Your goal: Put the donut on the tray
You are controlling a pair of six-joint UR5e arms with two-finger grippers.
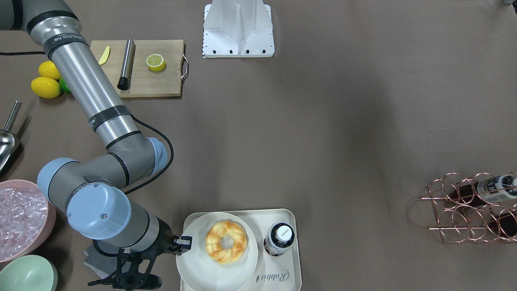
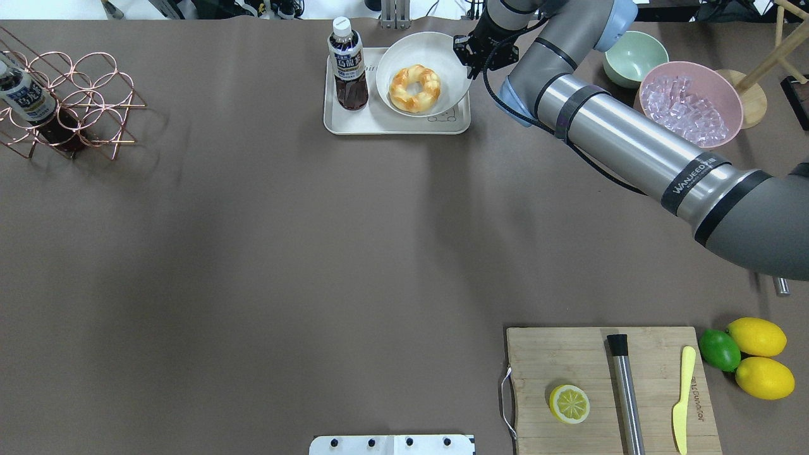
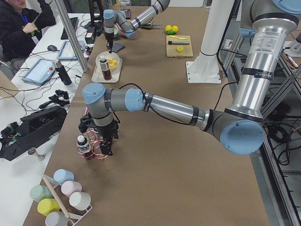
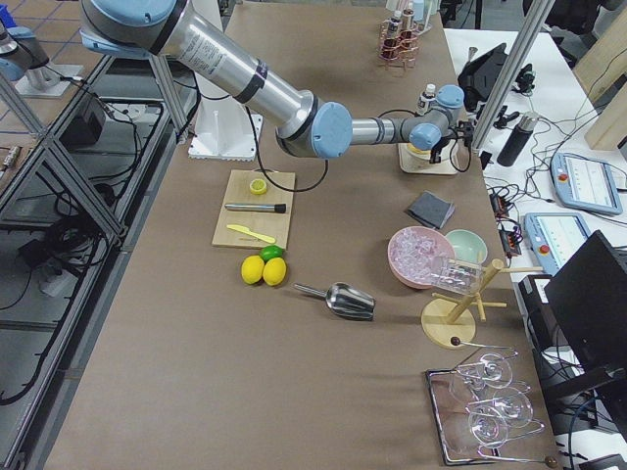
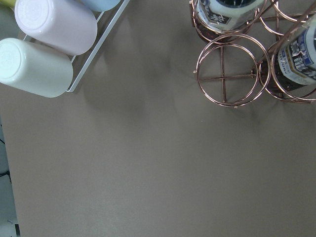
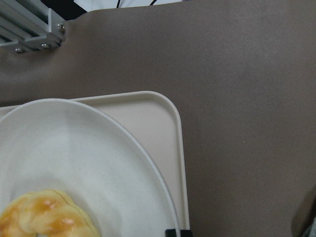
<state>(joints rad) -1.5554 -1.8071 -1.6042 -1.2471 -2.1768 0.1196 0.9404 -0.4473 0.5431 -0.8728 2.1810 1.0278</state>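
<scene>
The donut (image 1: 226,241) is a golden twisted ring lying on a round off-white plate (image 1: 202,270). The plate rests on the cream tray (image 1: 278,279) and overhangs its edge on the robot's right. Both show in the overhead view, the donut (image 2: 414,88) and the tray (image 2: 392,126). My right gripper (image 1: 186,243) is at the plate's rim, beside the donut, and looks shut on the rim; in the right wrist view its tips (image 6: 177,232) meet at the rim. My left gripper (image 3: 107,148) shows only in the exterior left view, over the copper rack, and I cannot tell its state.
A dark drink bottle (image 1: 279,238) stands on the tray beside the plate. A copper wire rack (image 2: 63,95) holds bottles on the robot's left. A pink bowl of ice (image 1: 20,218), a green bowl (image 1: 24,277) and a grey cloth (image 1: 95,258) lie by the right arm. A cutting board (image 1: 153,81) lies near the base.
</scene>
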